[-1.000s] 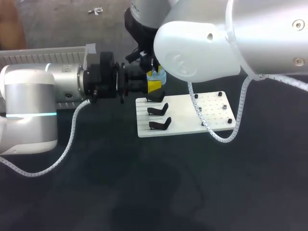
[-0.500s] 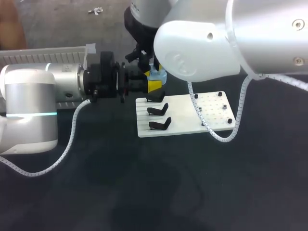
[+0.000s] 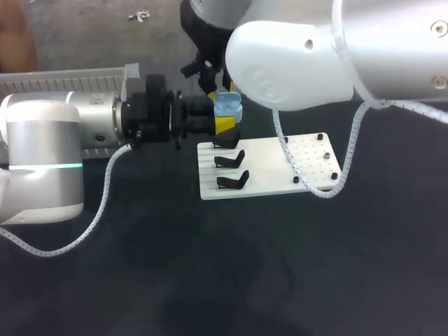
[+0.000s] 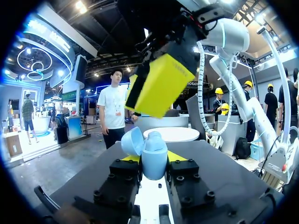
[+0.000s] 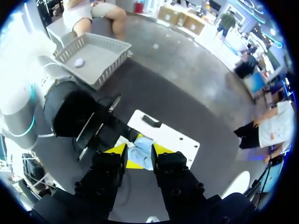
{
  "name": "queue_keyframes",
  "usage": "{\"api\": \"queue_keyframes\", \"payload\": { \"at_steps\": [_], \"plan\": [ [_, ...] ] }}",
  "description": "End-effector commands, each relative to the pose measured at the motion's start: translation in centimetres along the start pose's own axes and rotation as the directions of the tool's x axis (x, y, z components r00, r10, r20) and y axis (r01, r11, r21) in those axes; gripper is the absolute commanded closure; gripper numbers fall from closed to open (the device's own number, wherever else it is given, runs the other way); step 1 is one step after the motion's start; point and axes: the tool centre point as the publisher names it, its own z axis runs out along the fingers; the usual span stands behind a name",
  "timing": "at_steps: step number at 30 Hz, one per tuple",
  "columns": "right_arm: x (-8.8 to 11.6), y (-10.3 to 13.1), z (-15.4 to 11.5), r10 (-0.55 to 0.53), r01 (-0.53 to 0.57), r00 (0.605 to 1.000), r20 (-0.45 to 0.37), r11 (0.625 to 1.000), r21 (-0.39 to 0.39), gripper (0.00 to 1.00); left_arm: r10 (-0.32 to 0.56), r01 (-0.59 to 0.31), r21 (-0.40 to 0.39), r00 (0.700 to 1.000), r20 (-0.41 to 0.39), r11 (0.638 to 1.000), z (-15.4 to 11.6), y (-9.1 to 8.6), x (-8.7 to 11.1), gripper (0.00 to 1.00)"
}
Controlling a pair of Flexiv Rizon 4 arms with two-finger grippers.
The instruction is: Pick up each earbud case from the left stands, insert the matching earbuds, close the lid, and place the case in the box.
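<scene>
Blue case (image 4: 153,158) in left fingers (image 4: 177,157), lid (image 4: 132,141) seemingly open, contents hidden

Pale blue earbud case (image 3: 227,105), white board (image 3: 262,176), black stands (image 3: 229,160).

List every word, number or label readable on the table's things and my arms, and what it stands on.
Nothing can be read.
Earbud case: no print shows.
White board: blank, only holes and screws.
Right arm: a faint raised mark, too faint to read.
Left arm: none shows.
</scene>
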Motion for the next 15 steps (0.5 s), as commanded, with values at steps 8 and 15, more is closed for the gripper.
{"api": "queue_keyframes", "payload": {
  "at_steps": [8, 15],
  "plan": [
    [-2.4, -3.6, 2.2, 0.09, -0.091, 0.994, 0.058, 0.996, 0.017, 0.65, 0.002, -0.002, -0.007, 1.0, 0.002, 1.0, 0.0, -0.2, 0.0, 1.0],
    [-1.8, -4.0, 4.0, 0.115, -0.115, 0.993, 0.006, 0.993, 0.019, 0.64, 0.002, -0.002, -0.007, 1.0, 0.002, 1.0, 0.0, -0.2, 0.0, 1.0]
  ]
}}
